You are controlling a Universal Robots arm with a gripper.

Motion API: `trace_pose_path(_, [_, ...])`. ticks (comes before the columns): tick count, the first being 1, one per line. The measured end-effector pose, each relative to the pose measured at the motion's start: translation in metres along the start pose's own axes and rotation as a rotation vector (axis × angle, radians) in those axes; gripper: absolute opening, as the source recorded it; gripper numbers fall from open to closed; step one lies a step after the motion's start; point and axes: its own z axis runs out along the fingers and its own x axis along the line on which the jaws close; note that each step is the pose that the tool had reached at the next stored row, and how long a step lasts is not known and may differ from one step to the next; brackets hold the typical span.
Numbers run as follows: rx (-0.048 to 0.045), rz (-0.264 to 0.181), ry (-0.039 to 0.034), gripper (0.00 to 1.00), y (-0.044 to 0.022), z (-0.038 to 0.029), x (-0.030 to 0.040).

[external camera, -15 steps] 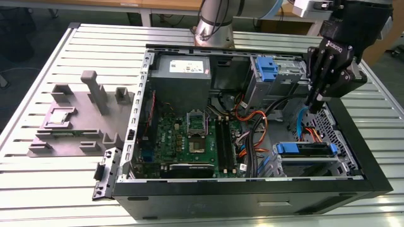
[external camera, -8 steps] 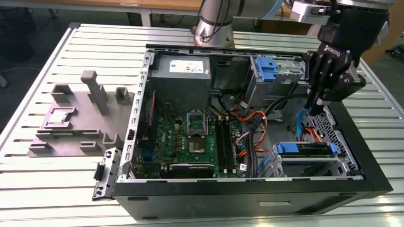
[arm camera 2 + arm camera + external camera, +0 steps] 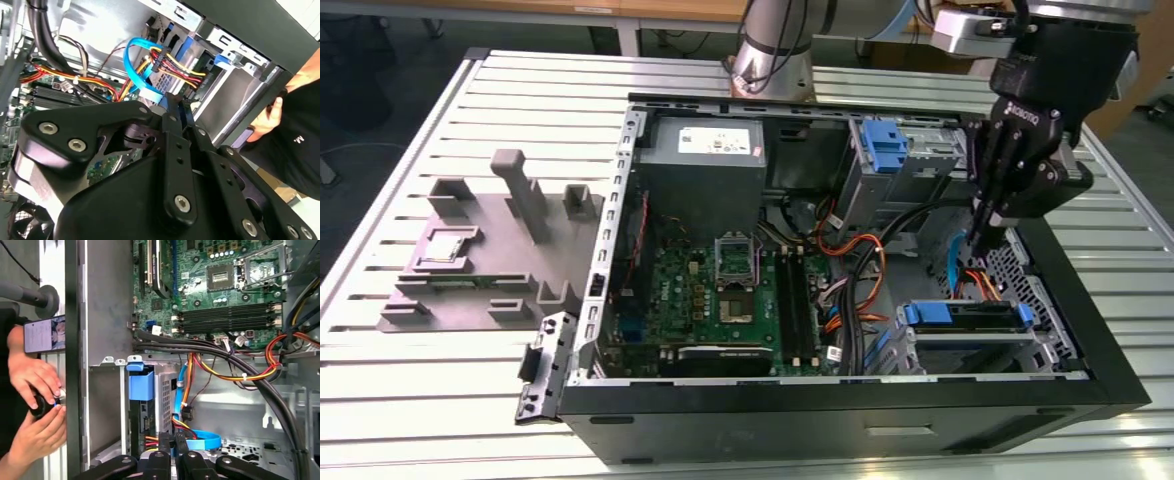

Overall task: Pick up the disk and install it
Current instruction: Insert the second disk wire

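Bench (image 3: 440, 400) is slatted aluminium, pale grey, with a wooden desk edge and chair legs behind it. An open black PC case (image 3: 854, 420) lies on its side on the bench, motherboard (image 3: 720, 290) facing up. On the exterior view's left of the case sits a grey moulded fixture (image 3: 480, 260) with upright posts.

The gripper (image 3: 978, 240) hangs inside the case on the exterior view's right, over the bundle of orange, red and blue cables (image 3: 947, 280). Jaws look drawn together, tips close, the blue cable apparently pinched between them.

The disk (image 3: 967, 318) is seated in the lower drive cage near the front corner of the case, blue carrier tab showing; in the first wrist view it (image 3: 142, 385) sits upright in the bay just beside the fingers (image 3: 167, 440). A bare blue bracket (image 3: 883, 148) sits in the upper bay by the grey power supply (image 3: 700, 160), which carries a white sticker; print unreadable.

A person's hands (image 3: 35, 405) appear beyond the case wall in the first wrist view, holding a small dark object beside a phone (image 3: 44, 334).
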Motion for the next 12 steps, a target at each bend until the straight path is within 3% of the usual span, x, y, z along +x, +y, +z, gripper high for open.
trace_pose_path(6, [0.0003,0.0,0.0036,0.16,-0.0001,0.0005,0.001])
trace_pose_path(8, [0.0011,0.0,0.0035,0.16,-0.0002,0.0021,0.0043])
trace_pose_path(10, [0.0029,0.0,0.0001,0.16,-0.0003,0.0046,0.0085])
trace_pose_path(12, [0.0048,0.001,-0.0092,0.16,-0.0005,0.0069,0.0119])
